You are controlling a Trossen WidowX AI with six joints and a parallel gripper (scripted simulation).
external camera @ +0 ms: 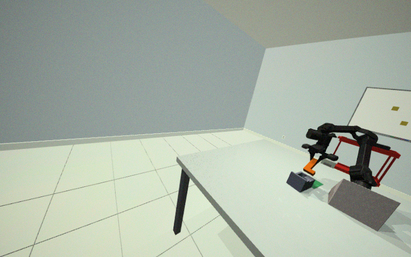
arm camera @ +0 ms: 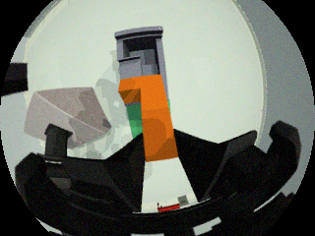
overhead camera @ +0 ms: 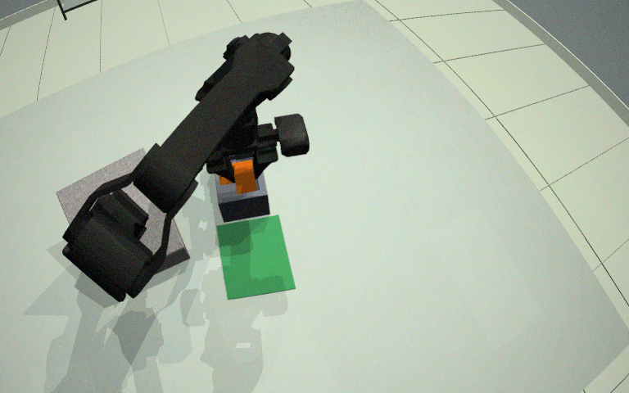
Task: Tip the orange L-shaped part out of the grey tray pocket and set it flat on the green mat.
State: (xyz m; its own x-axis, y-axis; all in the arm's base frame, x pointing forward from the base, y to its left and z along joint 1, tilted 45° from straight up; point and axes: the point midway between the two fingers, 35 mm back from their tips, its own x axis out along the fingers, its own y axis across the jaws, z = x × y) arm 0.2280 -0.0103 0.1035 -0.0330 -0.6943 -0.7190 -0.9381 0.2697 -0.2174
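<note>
Exterior view shows the orange part (external camera: 310,167) hanging clear in the air above the grey tray (external camera: 299,181), pinched at its upper end by the gripper (external camera: 315,159). The part tilts steeply, held end up, L-shaped end lowest and pointing toward the tray. No contact between part and tray that I can see.

Top view: gripper (overhead camera: 241,160) is clamped on the part (overhead camera: 243,176); the jaws are closed against its far end, not fully together. The part sits over the near half of the tray (overhead camera: 243,201). The green mat (overhead camera: 255,257) lies just near of the tray, touching or almost touching its near edge, with only shadows on it.

Wrist view: the part (arm camera: 157,120) runs straight out from the fingers, with the open pocket of the tray (arm camera: 141,53) visible beyond it and a strip of mat (arm camera: 134,120) showing at its left edge. The pocket looks vacant, though the fisheye makes that hard to be sure of.

Progress, judged from this: pressing, tipping, pinching and lifting out all look done. Left to do: carry the part nearward over the mat, level it out so it lies flat with top side up, lower it to the mat, release. The steep tilt means flattening it is probably the tricky bit. Roughly past halfway.
</note>
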